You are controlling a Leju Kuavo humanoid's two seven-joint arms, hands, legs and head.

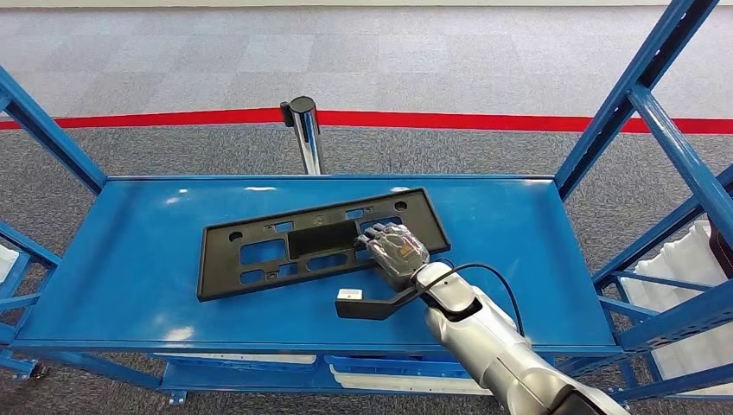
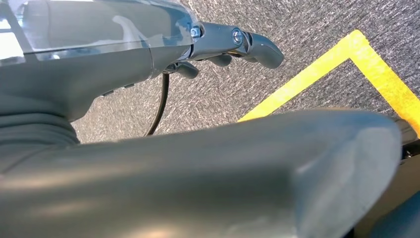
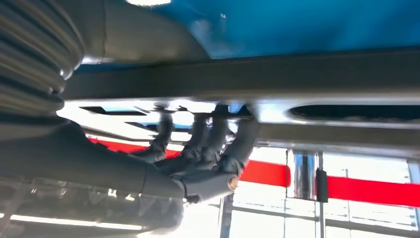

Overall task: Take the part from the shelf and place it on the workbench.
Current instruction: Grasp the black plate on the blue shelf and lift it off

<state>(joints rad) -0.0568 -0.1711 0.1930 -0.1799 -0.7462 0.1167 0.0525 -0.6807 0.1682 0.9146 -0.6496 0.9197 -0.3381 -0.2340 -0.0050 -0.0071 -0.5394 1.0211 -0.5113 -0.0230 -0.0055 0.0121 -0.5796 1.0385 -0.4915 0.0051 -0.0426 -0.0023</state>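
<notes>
A flat black plastic part (image 1: 259, 251) with several cut-outs lies on the blue shelf (image 1: 130, 259), slightly askew. My right hand (image 1: 398, 251) rests on its right near end. In the right wrist view the part (image 3: 297, 74) runs between the thick thumb on one face and the dark fingers (image 3: 198, 134) pressed on the other, so the hand grips its edge. My left hand (image 2: 228, 47) hangs over grey carpet, its fingers loosely extended and holding nothing.
Blue shelf uprights (image 1: 640, 86) rise at both sides, and a lower shelf level sits beneath. A chrome post (image 1: 304, 130) stands behind the shelf by a red barrier belt (image 1: 484, 119). White bags (image 1: 683, 259) lie at the right. Yellow tape (image 2: 317, 69) marks the floor under my left hand.
</notes>
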